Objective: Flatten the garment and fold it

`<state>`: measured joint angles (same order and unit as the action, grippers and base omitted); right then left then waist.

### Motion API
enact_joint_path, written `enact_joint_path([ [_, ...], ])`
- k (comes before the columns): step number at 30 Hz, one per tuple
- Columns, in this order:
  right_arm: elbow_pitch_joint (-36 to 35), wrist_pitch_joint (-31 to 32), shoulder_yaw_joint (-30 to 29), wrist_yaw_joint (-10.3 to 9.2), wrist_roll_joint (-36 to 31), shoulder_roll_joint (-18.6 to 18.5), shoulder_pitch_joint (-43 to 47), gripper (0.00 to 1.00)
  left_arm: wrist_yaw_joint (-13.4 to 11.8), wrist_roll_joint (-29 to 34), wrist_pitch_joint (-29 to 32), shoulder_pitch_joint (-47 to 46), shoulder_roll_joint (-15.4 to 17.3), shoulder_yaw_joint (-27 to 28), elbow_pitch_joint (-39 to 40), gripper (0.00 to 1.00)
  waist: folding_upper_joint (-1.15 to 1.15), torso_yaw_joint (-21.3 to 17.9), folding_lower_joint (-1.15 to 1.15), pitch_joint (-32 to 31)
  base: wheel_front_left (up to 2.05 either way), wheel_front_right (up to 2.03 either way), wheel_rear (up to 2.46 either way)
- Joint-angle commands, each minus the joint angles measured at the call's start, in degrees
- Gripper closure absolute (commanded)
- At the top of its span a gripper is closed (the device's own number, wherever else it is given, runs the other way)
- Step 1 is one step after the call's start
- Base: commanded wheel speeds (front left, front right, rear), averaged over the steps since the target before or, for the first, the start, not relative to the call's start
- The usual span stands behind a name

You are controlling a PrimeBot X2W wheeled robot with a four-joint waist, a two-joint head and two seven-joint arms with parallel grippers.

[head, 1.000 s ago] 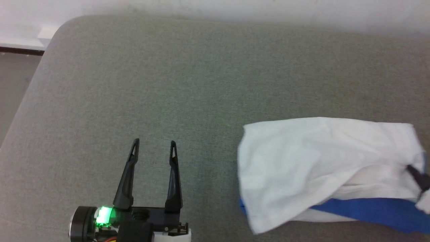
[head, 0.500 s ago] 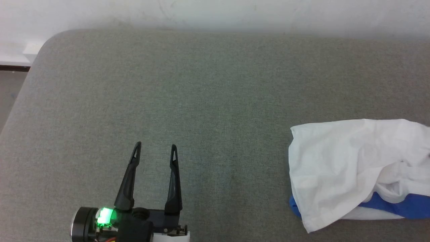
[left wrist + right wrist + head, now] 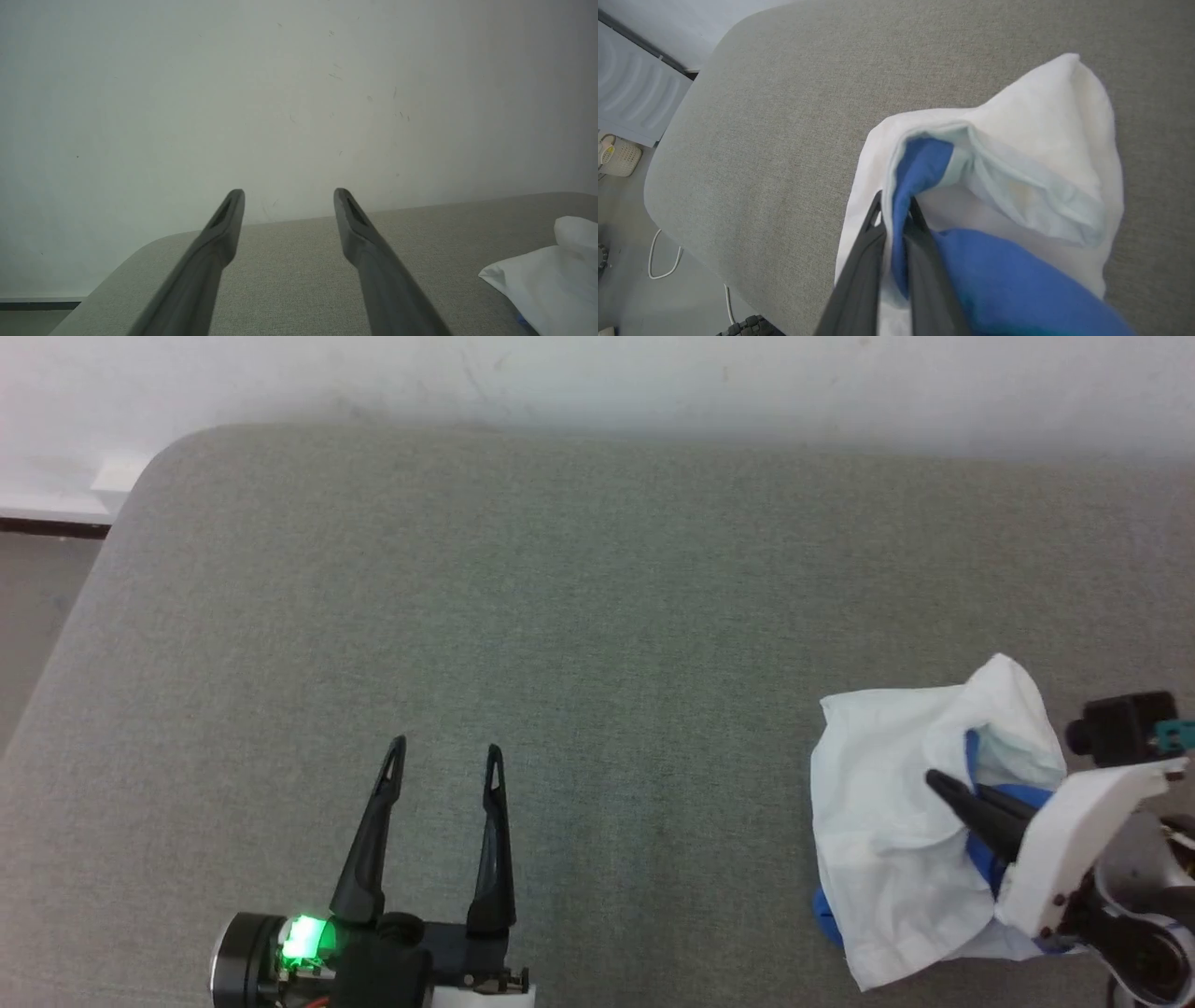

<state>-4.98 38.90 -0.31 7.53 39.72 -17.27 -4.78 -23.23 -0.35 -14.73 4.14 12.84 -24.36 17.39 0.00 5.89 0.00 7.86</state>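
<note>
Soft white shirt w/ blue sleeves (image 3: 878, 840) lies bunched on the right side of the grey fabric pad (image 3: 560, 616). R gripper (image 3: 936, 782) pinches its blue edge tight. L gripper (image 3: 444, 747), fingers wide & empty, is well off to the left.

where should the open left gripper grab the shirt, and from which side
Probably the loose white edge of the shirt nearest the left gripper, approached low from the robot's left over the cushion. The right gripper pinches a blue fold, and the bunched white cloth spills leftward, unobstructed.
</note>
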Motion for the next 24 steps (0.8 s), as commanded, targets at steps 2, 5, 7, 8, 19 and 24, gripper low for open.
enact_joint_path([
  [2,0.9,0.5,2.7,-0.04,-1.2,0.6,-2.0,1.0,0.3,-0.4,-0.3,-0.7,-0.1,-0.3,-0.1,0.0,0.0,1.6,0.0,0.9,0.0,0.0,0.0],
  [5,2.8,0.6,5.3,-0.04,-2.8,1.2,-3.5,1.0,0.3,-0.4,-0.3,-0.8,-0.5,-0.6,-0.3,0.0,0.0,2.6,0.0,1.5,0.0,0.0,0.0],
  [7,4.7,0.7,6.7,-0.04,-4.5,1.5,-4.5,1.0,0.3,-0.4,-0.3,-0.8,-0.7,-0.9,-0.5,0.0,0.0,3.1,0.0,1.7,0.0,0.0,0.0],
  [8,5.8,0.7,7.4,-0.04,-5.4,1.6,-5.1,1.0,0.3,-0.4,-0.3,-0.9,-0.8,-1.0,-0.6,0.0,0.0,3.3,0.0,1.7,0.0,0.0,0.0],
  [19,18.2,3.1,9.4,-0.04,-15.5,4.5,-8.4,1.0,0.9,-1.2,-0.3,-1.7,-2.1,-1.6,-1.9,0.0,0.0,4.8,0.0,1.3,0.0,0.0,0.0],
  [24,21.3,3.1,8.9,-0.04,-17.9,6.5,-9.7,0.0,1.2,-1.7,-0.3,-1.9,-2.9,-1.6,-2.5,0.0,0.0,4.7,0.0,1.0,0.0,0.0,0.0],
])
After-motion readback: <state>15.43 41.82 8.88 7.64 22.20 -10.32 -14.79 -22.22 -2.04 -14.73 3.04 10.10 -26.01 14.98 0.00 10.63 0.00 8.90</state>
